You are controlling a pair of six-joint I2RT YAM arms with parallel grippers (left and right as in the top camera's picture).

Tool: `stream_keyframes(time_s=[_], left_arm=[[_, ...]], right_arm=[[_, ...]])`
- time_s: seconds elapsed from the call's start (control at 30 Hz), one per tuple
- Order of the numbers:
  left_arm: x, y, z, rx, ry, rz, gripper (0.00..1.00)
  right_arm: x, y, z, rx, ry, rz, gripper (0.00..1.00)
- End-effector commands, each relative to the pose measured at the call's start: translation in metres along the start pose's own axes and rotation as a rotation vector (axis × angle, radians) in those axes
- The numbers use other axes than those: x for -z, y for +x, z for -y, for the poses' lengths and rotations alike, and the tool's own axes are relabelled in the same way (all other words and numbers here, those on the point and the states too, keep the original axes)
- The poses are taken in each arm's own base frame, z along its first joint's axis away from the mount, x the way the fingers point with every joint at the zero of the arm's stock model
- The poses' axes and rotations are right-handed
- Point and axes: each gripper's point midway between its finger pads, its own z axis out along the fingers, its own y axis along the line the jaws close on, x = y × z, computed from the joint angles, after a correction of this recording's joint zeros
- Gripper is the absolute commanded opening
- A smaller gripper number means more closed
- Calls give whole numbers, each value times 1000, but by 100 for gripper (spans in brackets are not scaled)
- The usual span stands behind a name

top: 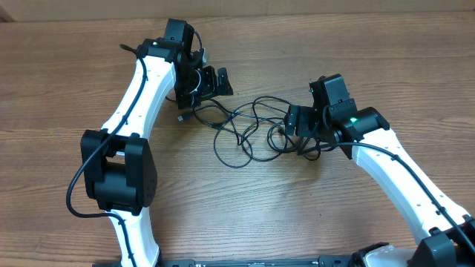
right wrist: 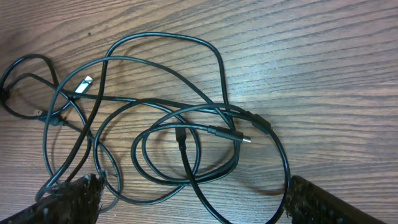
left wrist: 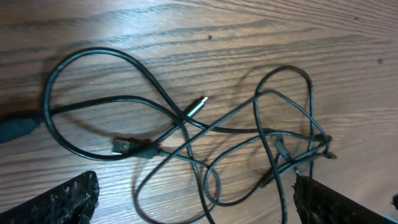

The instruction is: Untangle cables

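Two white robot arms with black joints lean in over a brown wood-grain table (top: 67, 67), where a loose snarl of thin black cables (top: 249, 122) lies flat on the boards between them. The cords loop over and under one another in several overlapping rings, the knot spreading from just beneath the left gripper (top: 200, 80) across to the right gripper (top: 310, 122).

From the left wrist camera, the left gripper (left wrist: 196, 205) hangs above its end of the tangle (left wrist: 186, 121) with its two black padded fingers (left wrist: 65, 199) set wide apart at the bottom corners of the view, clamped on nothing. A small silvery plug tip (left wrist: 198, 106) rests on the wood at a crossing of strands, and a flat dark metal plug (left wrist: 123, 147) lies just below it.

From the right wrist camera, the right gripper (right wrist: 202, 199) likewise stands with its fingers (right wrist: 329, 202) spread wide and nothing pinched between them. Rings of cord (right wrist: 180, 134) lie under it, some strands running close beside the inner edge of one finger; whether they touch it cannot be told. A slim black plug with a pale tip (right wrist: 242, 138) sits inside the rings.
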Motion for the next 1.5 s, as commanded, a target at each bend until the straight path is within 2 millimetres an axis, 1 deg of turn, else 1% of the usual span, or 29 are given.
stream_keyframes(time_s=[0.0,0.17,0.2,0.3,0.4,0.6,0.63,0.7,0.8,0.87,0.97,1.1,1.23,1.3,1.37,1.47], left_arm=[[11,-9,-4,-16,-43,48,100],[11,-1,-7,-9,-65,21,100],[10,1,-7,-29,-67,13,100],[8,9,-3,-99,-72,-14,100],[4,18,4,-181,-75,-43,100],[-3,25,14,-240,-117,-47,100],[-3,25,13,-244,-130,-44,100],[-3,23,7,-248,-184,-28,100],[0,17,-6,-182,-253,3,100],[1,14,-11,-149,-283,20,100],[1,14,-11,-125,-286,26,100],[3,11,-18,-104,-327,45,100],[4,9,-22,-80,-349,59,100],[3,8,-22,-76,-348,62,100],[1,7,-22,-77,-348,62,100],[-1,7,-23,-76,-349,58,100]], right_arm=[[-4,-1,1,-1,13,0,94],[-9,2,3,3,22,-15,98],[-11,3,3,9,26,-24,100],[-19,7,5,51,34,-47,100],[-27,14,-1,111,-6,-93,100],[-38,25,-29,231,-175,-151,100],[-39,26,-32,240,-197,-156,100],[-36,29,-48,282,-291,-164,100],[-28,27,-72,299,-433,-155,100],[-26,26,-77,301,-465,-150,100],[-24,28,-82,297,-493,-158,100],[-22,31,-87,220,-522,-192,100],[-32,31,-87,105,-506,-230,100],[-42,34,-89,62,-500,-252,100],[-51,40,-101,70,-541,-275,100],[-54,48,-132,127,-659,-287,100]])
